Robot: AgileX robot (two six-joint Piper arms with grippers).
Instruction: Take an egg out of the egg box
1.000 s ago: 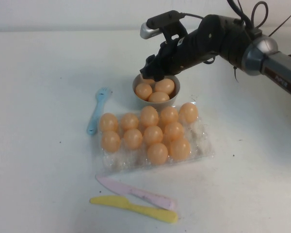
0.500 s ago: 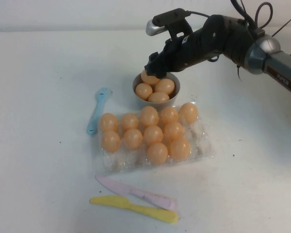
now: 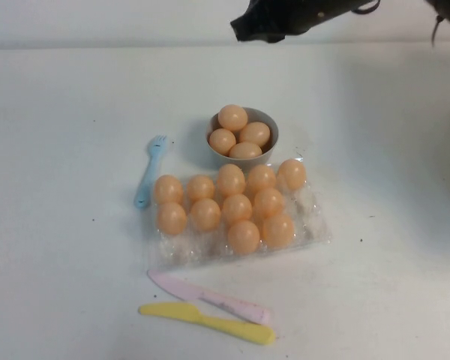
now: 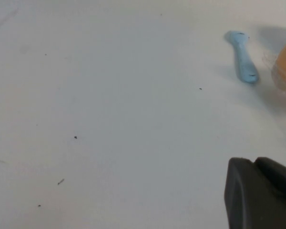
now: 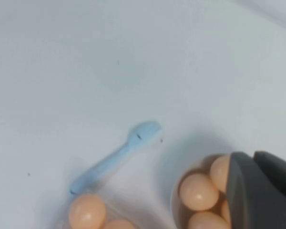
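the right claw (image 3: 244,30) is hanging high at the far edge of the surface (image 3: 67,97), holding nothing visible; i cannot tell how its fingers are standing. well below and nearer than it, the grey bowl (image 3: 268,124) is carrying four eggs, the top egg (image 3: 232,117) resting on the pile. just nearer sits the egg box (image 3: 315,225), eleven eggs remaining and four cups lying bare (so removal looks done). the left claw (image 4: 260,193) is parked over bare surface, off at the near left corner, state untellable.
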